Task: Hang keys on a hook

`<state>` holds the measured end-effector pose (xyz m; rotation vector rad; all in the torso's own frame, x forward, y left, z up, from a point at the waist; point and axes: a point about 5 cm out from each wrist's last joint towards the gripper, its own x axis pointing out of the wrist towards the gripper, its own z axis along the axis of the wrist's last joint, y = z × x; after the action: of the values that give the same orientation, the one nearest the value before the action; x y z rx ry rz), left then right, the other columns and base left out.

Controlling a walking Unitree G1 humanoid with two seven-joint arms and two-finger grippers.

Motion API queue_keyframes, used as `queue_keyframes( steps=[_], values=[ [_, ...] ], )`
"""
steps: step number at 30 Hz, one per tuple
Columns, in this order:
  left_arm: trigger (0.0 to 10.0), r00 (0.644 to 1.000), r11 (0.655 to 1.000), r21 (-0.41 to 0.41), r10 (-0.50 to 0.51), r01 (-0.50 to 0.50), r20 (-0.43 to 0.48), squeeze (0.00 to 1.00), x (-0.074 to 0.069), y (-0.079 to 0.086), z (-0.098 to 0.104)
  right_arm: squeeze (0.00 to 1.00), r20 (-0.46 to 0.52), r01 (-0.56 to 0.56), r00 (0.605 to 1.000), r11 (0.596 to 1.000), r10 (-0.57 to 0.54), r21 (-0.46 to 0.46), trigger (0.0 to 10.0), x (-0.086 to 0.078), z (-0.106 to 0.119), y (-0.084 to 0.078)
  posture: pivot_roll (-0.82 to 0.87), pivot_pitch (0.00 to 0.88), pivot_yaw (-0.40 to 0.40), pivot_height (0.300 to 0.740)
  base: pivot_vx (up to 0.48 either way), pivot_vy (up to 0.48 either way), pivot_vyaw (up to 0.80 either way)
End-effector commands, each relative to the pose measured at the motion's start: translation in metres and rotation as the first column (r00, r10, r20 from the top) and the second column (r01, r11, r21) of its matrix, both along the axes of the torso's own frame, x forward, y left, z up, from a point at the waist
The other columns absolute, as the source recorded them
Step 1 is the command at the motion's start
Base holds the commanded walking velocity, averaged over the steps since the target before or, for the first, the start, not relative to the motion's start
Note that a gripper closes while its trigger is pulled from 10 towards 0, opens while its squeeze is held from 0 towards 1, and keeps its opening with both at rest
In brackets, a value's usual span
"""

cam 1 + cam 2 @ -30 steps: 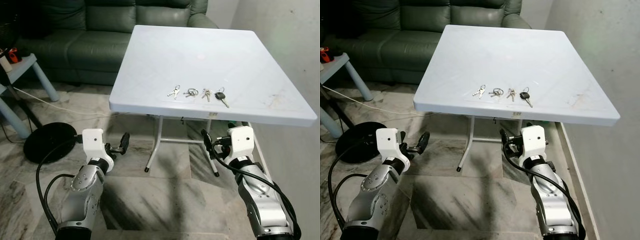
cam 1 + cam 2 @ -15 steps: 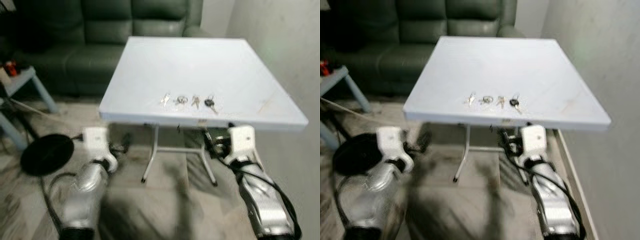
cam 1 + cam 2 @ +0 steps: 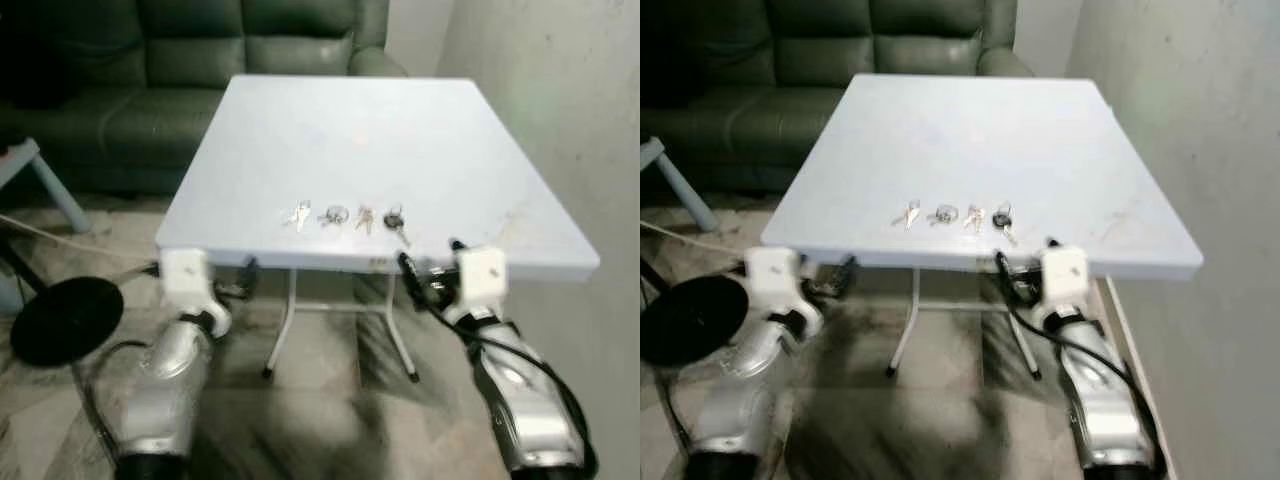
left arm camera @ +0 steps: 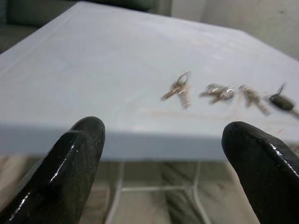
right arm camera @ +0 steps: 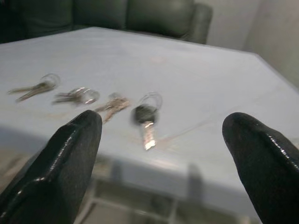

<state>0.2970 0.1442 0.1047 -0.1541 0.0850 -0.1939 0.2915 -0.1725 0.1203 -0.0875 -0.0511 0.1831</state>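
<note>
Head views first: the counter (image 3: 420,140) is sitting in front of a dark green sofa (image 3: 200,60), with a wall on its right side. Four sets of keys are lying in a row near the counter's front edge. From the counter's left they're a key pair (image 3: 297,214), a ring bunch (image 3: 334,215), a small bunch (image 3: 364,218) and a black-headed key (image 3: 395,218), all just beside each other but not touching. The left end effector (image 3: 240,280) is hanging just in front of the counter's front edge, toward its left corner. The right end effector (image 3: 425,272) is sitting at the front edge, higher than the top, almost in line with the black-headed key. Both are looking blurry here, so I can't tell the finger gap from this angle. A black round base (image 3: 62,318) is lying on the floor, off to the counter's left.

Left wrist view: the two black fingers (image 4: 70,163) are standing wide apart, holding nothing, and pointing at the counter's front edge. The key pair (image 4: 179,88) is lying on top between them, with the other sets trailing off toward the wall.

Right wrist view: these fingers (image 5: 60,163) are also spread wide and empty. The black-headed key (image 5: 145,116) is resting on the counter right between them, with the small bunch (image 5: 112,105) just beside it.
</note>
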Motion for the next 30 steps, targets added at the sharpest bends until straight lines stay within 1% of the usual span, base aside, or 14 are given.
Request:
queue_keyframes(
  steps=[1, 13, 15, 19, 24, 26, 28, 29, 30],
  values=[
    [10.0, 1.000, 1.000, 0.007, 0.030, -0.030, 0.005, 0.00, 0.000, 0.011, 0.003, 0.00, 0.022, -0.033, 0.999, 0.999, 0.033, 0.010, 10.0, 0.001, 0.005, 0.009, 0.00, 0.061, -0.031, 0.740, 0.307, 0.000, 0.00],
    [10.0, 0.999, 0.999, 0.004, 0.034, -0.034, 0.001, 0.00, -0.002, 0.007, 0.002, 0.00, 0.012, -0.059, 0.998, 0.998, 0.059, 0.002, 10.0, 0.001, 0.005, 0.009, 0.00, 0.064, -0.039, 0.740, 0.298, 0.000, 0.00],
    [10.0, 0.999, 0.999, 0.010, 0.036, -0.036, 0.005, 0.00, -0.003, 0.006, 0.002, 0.00, 0.010, -0.065, 0.998, 0.998, 0.065, -0.002, 10.0, 0.002, 0.005, 0.009, 0.00, 0.065, -0.040, 0.740, 0.000, 0.000, 0.00],
    [10.0, 1.000, 1.000, 0.008, 0.010, -0.010, 0.015, 0.00, -0.006, 0.000, 0.002, 0.00, -0.003, -0.085, 0.996, 0.996, 0.085, -0.022, 10.0, 0.003, 0.003, 0.009, 0.00, 0.063, -0.041, 0.740, 0.000, 0.000, 0.00],
    [10.0, 0.999, 0.999, 0.015, -0.042, 0.042, 0.024, 0.00, -0.010, -0.009, 0.002, 0.00, -0.026, -0.117, 0.993, 0.991, 0.116, -0.061, 10.0, 0.007, 0.001, 0.006, 0.00, 0.065, -0.043, 0.740, 0.000, 0.000, 0.00],
    [10.0, 0.998, 0.999, 0.012, -0.051, 0.051, 0.026, 0.00, -0.011, -0.011, 0.002, 0.00, -0.029, -0.120, 0.993, 0.991, 0.119, -0.060, 10.0, 0.008, 0.001, 0.004, 0.00, 0.067, -0.044, 0.740, 0.000, 0.000, 0.00],
    [10.0, 0.997, 0.997, 0.011, -0.072, 0.072, 0.025, 0.00, -0.012, -0.014, 0.002, 0.00, -0.051, -0.141, 0.989, 0.989, 0.139, -0.041, 10.0, 0.010, -0.001, 0.003, 0.00, 0.066, -0.045, 0.740, 0.000, 0.000, 0.00],
    [10.0, 0.996, 0.997, 0.016, -0.080, 0.079, 0.026, 0.00, -0.013, -0.015, 0.002, 1.00, -0.048, -0.152, 0.988, 0.987, 0.150, -0.043, 10.0, 0.010, 0.000, 0.003, 0.00, 0.067, -0.046, 0.740, 0.000, 0.000, 0.00],
    [10.0, 0.995, 0.995, 0.027, -0.098, 0.097, 0.036, 0.00, -0.014, -0.017, 0.004, 1.00, -0.042, -0.174, 0.984, 0.984, 0.172, -0.031, 10.0, 0.011, 0.000, 0.004, 0.00, 0.067, -0.046, 0.740, 0.000, 0.000, 0.00]
  ],
)
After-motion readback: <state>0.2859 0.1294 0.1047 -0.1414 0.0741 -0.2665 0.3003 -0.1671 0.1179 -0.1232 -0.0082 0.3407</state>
